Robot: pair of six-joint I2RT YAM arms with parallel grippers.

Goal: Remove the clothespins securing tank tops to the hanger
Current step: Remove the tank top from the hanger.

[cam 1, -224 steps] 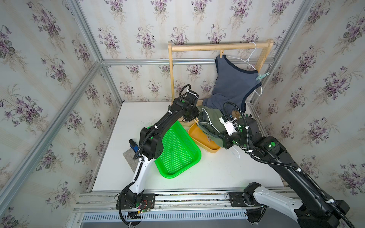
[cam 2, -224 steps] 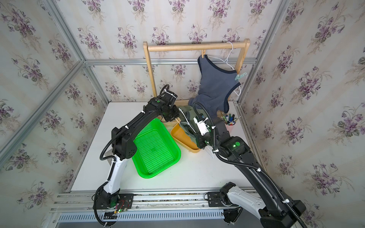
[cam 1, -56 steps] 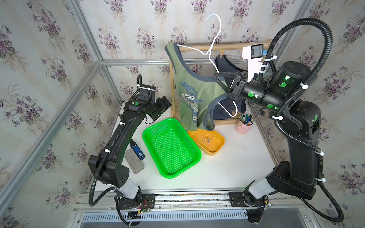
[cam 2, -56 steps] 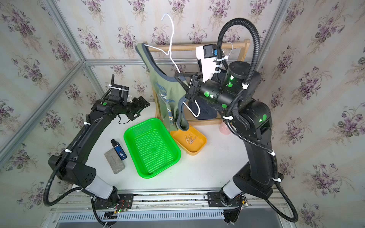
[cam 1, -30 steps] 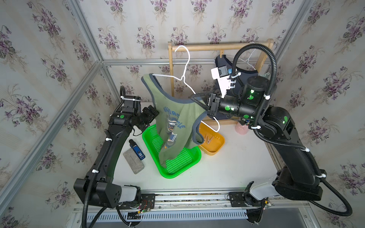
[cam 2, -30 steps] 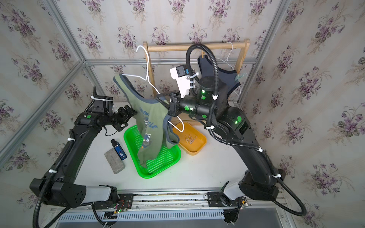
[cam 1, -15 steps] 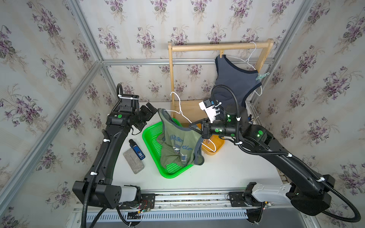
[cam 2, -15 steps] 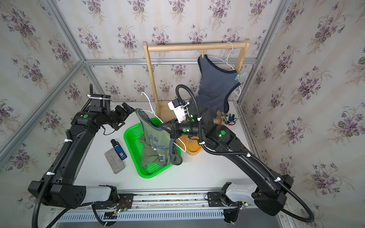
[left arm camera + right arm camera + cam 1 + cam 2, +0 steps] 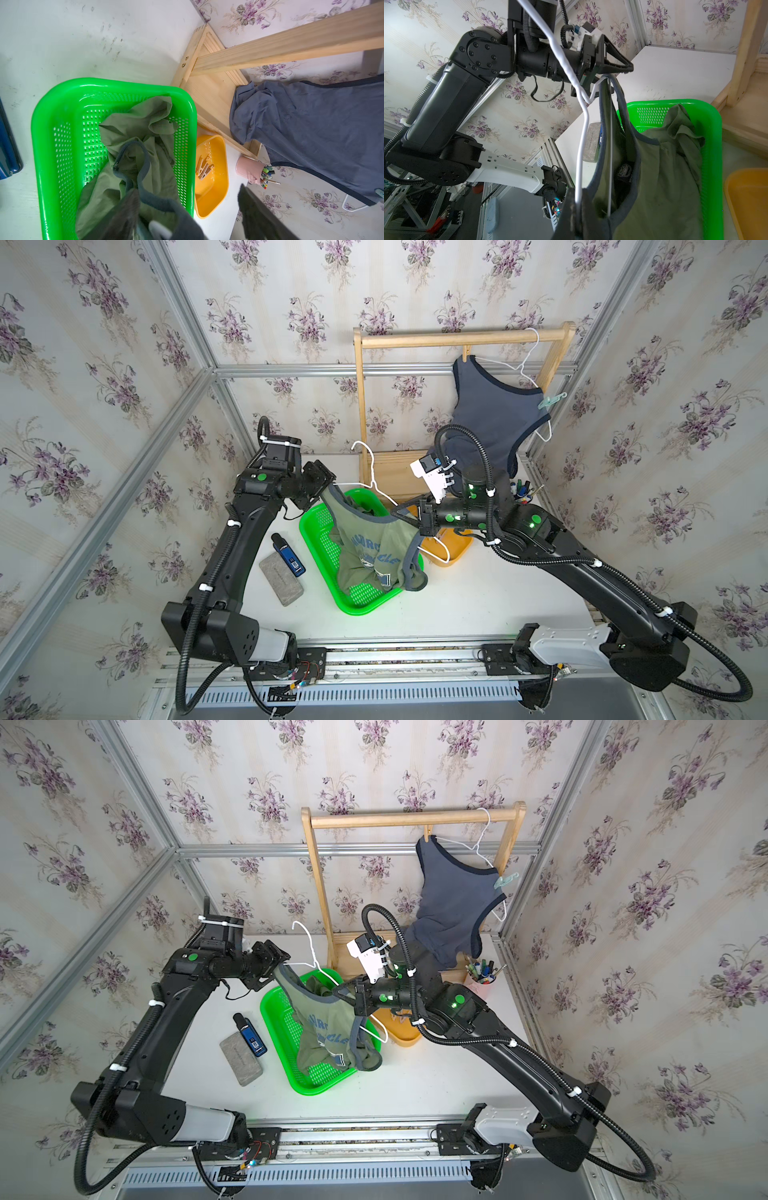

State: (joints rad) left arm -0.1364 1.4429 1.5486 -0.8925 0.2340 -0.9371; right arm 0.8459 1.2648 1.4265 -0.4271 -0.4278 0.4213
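Right gripper (image 9: pixel 576 209) pinches the white hanger (image 9: pixel 586 124) above the green basket (image 9: pixel 361 608), so the olive tank top (image 9: pixel 374 547) droops into it. Left gripper (image 9: pixel 187 193), jaws spread, straddles its navy strap (image 9: pixel 143 166). 1 mint clothespin (image 9: pixel 552 399) grips the blue tank top (image 9: pixel 490 418) beyond the basket.

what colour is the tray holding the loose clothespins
Orange-yellow tray; shows best in the left wrist view.

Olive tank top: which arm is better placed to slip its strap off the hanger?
Left. The left gripper is open, fingers at the strap of the olive tank top on the white hanger; the right gripper is busy, shut on that hanger.
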